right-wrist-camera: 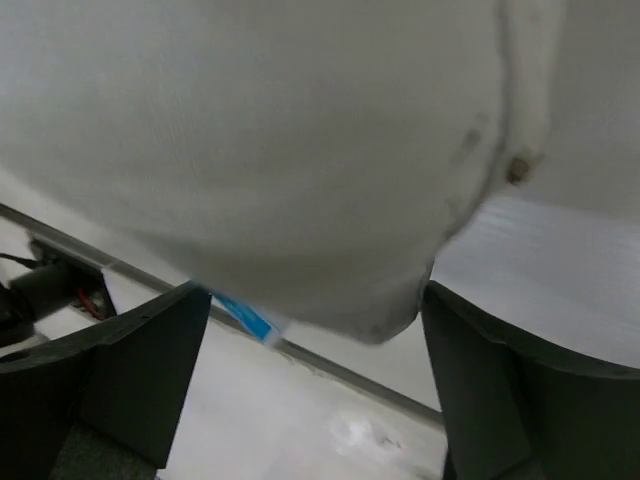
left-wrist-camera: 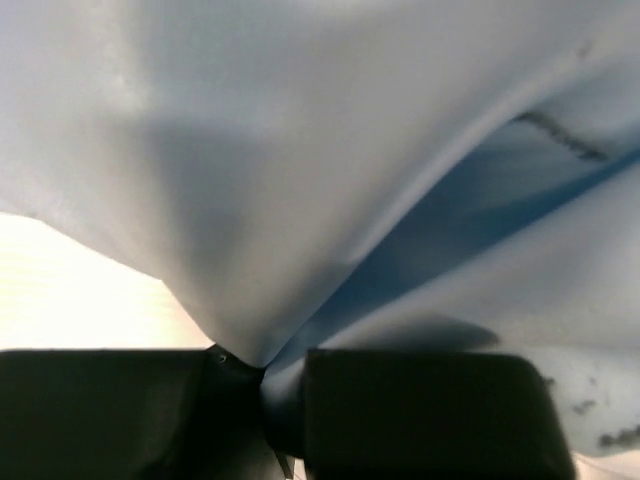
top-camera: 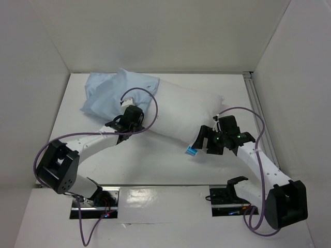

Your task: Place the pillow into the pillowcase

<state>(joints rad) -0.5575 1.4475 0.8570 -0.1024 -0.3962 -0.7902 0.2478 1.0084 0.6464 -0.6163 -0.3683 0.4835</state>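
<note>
10 o'clock: left gripper (left-wrist-camera: 262, 385) pinches pillowcase (top-camera: 111, 93), anchoring mouth; 4 o'clock: right gripper (right-wrist-camera: 310, 330), spread, straddles pillow (top-camera: 181, 113) end, closing.

- Near side of the big stuffed white pillow (top-camera: 181, 113): bare white tabletop (top-camera: 155, 165), wide open.
- Its left end: bunched light blue cloth pillowcase (top-camera: 111, 95) blocks things.
- Far side: white back wall (top-camera: 165, 36) close behind.

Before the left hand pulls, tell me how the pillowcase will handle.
Likely floppy: the pillowcase gathers into folds where the left hand pinches it. Probably light and thin: it lies wrinkled and bunched.
</note>
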